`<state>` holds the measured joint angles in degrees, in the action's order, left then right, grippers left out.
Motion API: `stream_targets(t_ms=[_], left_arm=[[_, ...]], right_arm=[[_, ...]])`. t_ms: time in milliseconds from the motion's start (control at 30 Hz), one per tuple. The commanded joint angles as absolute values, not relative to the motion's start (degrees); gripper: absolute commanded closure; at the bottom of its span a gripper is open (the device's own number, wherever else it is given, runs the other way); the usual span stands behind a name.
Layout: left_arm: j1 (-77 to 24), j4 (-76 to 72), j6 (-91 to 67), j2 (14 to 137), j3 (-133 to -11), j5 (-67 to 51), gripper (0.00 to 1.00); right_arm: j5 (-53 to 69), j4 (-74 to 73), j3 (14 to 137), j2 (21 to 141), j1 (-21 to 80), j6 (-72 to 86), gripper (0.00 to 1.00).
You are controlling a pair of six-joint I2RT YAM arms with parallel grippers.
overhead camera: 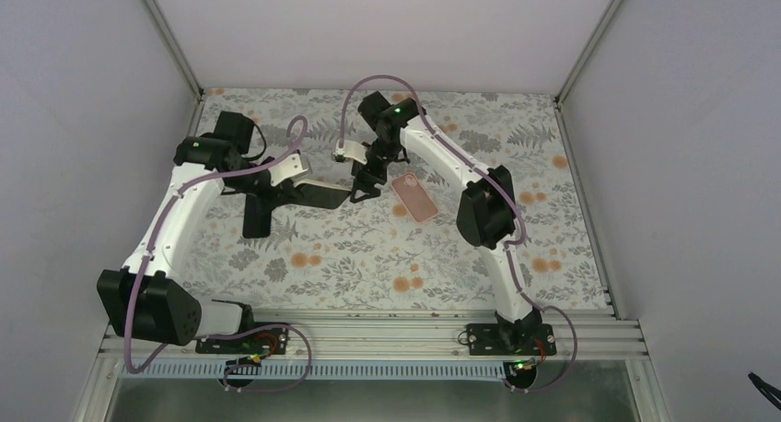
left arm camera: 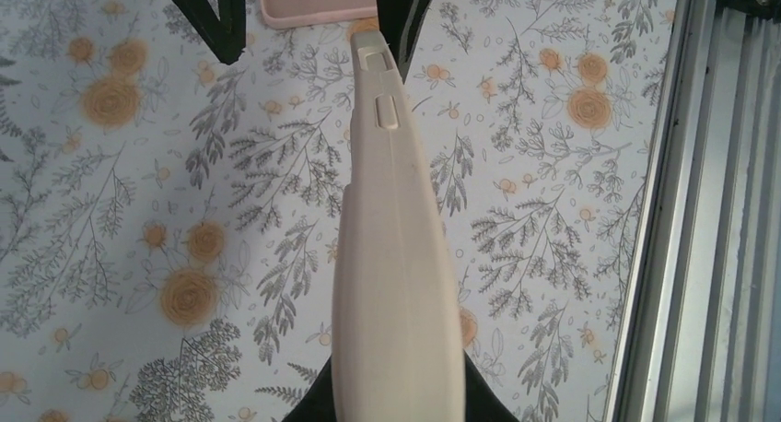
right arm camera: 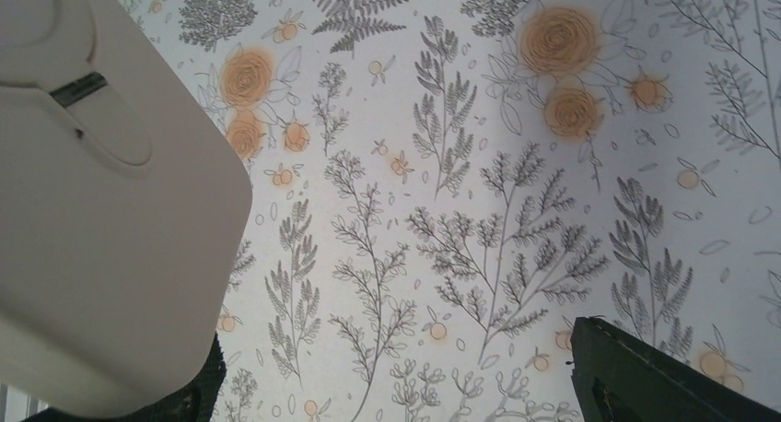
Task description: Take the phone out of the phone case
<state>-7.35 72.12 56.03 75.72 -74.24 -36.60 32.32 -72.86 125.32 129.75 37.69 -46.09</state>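
Note:
My left gripper (left arm camera: 396,411) is shut on the near end of a dark phone in a beige case (left arm camera: 391,256), held edge-on above the table with its side buttons showing. From above, the phone (overhead camera: 324,195) looks dark and stretches right from the left gripper (overhead camera: 276,193) to the right gripper (overhead camera: 364,184). The right gripper (right arm camera: 396,385) is open. The phone's far end (right arm camera: 101,210) sits between its fingers, close against one finger (right arm camera: 189,394). The pink phone case (overhead camera: 414,198) lies flat on the table just right of the right gripper. Its near edge (left arm camera: 313,3) shows past the phone's tip.
The floral table cover (overhead camera: 368,256) spans the workspace, with white walls on three sides. An aluminium rail (overhead camera: 368,325) runs along the near edge and also shows at the right of the left wrist view as the rail (left arm camera: 700,210).

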Motion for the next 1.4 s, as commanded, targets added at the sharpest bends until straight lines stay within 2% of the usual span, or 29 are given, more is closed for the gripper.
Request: stream_targets(t_ms=[0, 433, 567, 833, 900, 1100, 1367], left_arm=[[-11.54, 77.84, 56.85, 75.41, -74.95, -47.13, 0.98], [-15.68, 77.80, 52.38, 76.80, -77.35, -49.64, 0.98], [-15.81, 77.78, 51.56, 78.91, -78.51, -48.98, 0.98], [-15.78, 77.72, 49.86, 82.20, -84.40, -45.49, 0.98], [-15.79, 77.77, 49.81, 82.58, -85.19, -44.85, 0.98], [-15.78, 77.70, 50.90, 82.76, -84.80, -45.46, 0.98], [-15.80, 77.65, 51.67, 81.44, -83.76, -45.53, 0.98]], right_arm=[[27.06, -62.45, 128.22, 131.13, 34.69, -45.23, 0.08], [21.07, -55.16, 129.46, 132.33, 28.23, -43.46, 0.06], [26.65, -60.31, 126.94, 129.78, 26.52, -47.95, 0.06], [33.03, -71.06, 108.77, 116.78, 26.19, -61.36, 0.09], [34.11, -71.02, 106.12, 114.81, 26.11, -61.22, 0.13], [39.46, -72.36, 106.86, 113.93, 26.31, -59.51, 0.14], [40.78, -73.73, 108.45, 114.88, 30.10, -57.27, 0.16]])
